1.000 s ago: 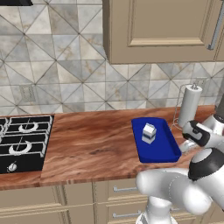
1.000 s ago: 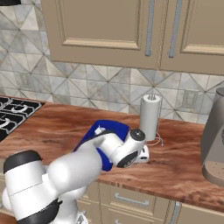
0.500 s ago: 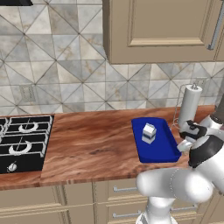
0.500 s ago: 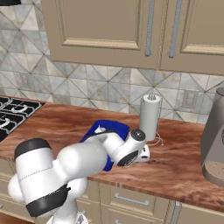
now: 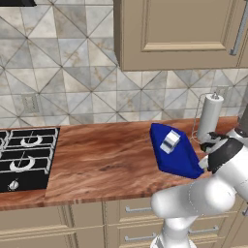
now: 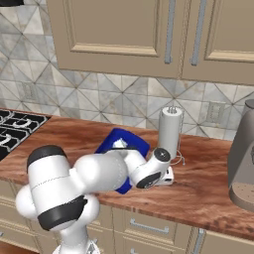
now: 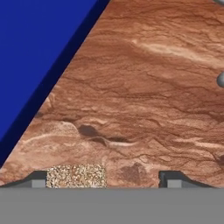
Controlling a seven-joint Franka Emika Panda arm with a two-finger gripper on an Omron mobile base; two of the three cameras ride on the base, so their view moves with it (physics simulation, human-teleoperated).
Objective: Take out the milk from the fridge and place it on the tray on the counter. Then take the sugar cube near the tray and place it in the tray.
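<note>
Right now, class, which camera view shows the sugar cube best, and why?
The hand view: the sugar cube sits speckled and tan on the counter between the claw tips, against one tip, beside the tray. In both base views the arm hides that spot, so the cube cannot be made out.

deep-blue tray (image 7: 35,48), speckled tan sugar cube (image 7: 75,176)

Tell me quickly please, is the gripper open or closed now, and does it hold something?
Gripper: open, low over the counter, with the sugar cube between its fingertips, beside one of them; nothing gripped yet.
</note>
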